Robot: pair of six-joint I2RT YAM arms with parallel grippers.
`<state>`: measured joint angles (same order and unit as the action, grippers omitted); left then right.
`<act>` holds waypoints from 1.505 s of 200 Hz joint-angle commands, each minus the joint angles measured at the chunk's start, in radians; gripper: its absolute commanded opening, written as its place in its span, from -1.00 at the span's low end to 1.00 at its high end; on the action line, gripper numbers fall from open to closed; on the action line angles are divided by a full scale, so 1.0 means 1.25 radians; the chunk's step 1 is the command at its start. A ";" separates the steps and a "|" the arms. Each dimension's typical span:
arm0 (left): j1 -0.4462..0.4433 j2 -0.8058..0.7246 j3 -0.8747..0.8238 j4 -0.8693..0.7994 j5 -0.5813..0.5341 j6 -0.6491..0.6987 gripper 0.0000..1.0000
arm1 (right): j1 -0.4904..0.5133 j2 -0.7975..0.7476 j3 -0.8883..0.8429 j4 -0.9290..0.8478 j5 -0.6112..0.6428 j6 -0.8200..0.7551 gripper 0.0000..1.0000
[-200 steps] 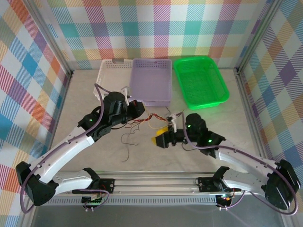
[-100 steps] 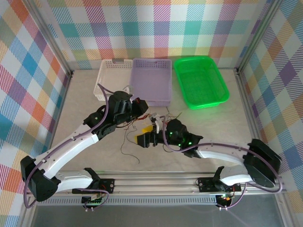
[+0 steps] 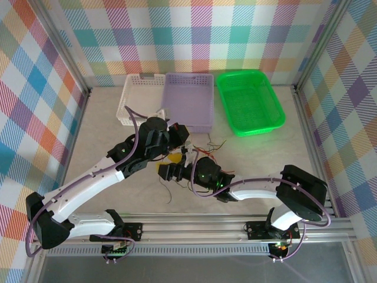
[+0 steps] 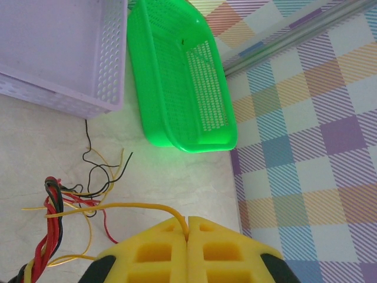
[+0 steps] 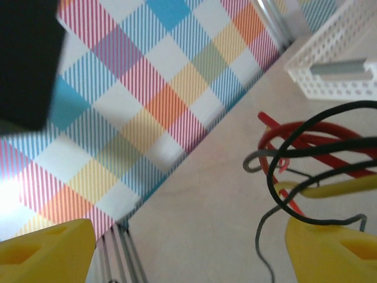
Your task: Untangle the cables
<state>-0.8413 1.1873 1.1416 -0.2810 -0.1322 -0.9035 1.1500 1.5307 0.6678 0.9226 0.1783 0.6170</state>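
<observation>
**A:** Our right arm [image 3: 253, 187] has swung far left. The right gripper [image 3: 168, 172] now sits just beside our left gripper [image 4: 187, 227].

**B:** And its jaws stand wide, holding nothing. The cables [image 5: 312, 141] loop just ahead of one pad.

**A:** The left gripper is pinched tight on one yellow wire [image 4: 129, 204], and the rest trail off beside it.

**B:** So we judge one end anchored, and our right placed to draw a strand free.
</observation>
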 commanded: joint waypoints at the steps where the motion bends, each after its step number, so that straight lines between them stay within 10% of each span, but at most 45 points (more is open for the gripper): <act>1: -0.015 -0.031 -0.005 0.042 -0.028 -0.012 -1.00 | 0.010 0.030 0.019 0.087 0.111 -0.037 0.67; 148: -0.099 -0.081 -0.019 0.062 -0.138 -0.034 -1.00 | 0.064 0.172 0.068 0.327 0.396 -0.171 0.56; 169: -0.101 -0.091 -0.017 0.056 -0.144 -0.035 -1.00 | 0.066 0.189 0.072 0.353 0.403 -0.178 0.35; 222: -0.101 -0.135 -0.018 0.015 -0.194 -0.002 -1.00 | 0.067 0.135 0.009 0.270 0.419 -0.147 -1.00; 301: -0.054 -0.209 0.084 -0.137 -0.274 0.163 -1.00 | -0.001 -0.080 -0.190 -0.192 0.455 0.196 -1.00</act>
<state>-0.9440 0.9764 1.1793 -0.4118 -0.4141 -0.7906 1.1950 1.5043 0.4976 0.9173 0.6926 0.6518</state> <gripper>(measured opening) 0.049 0.077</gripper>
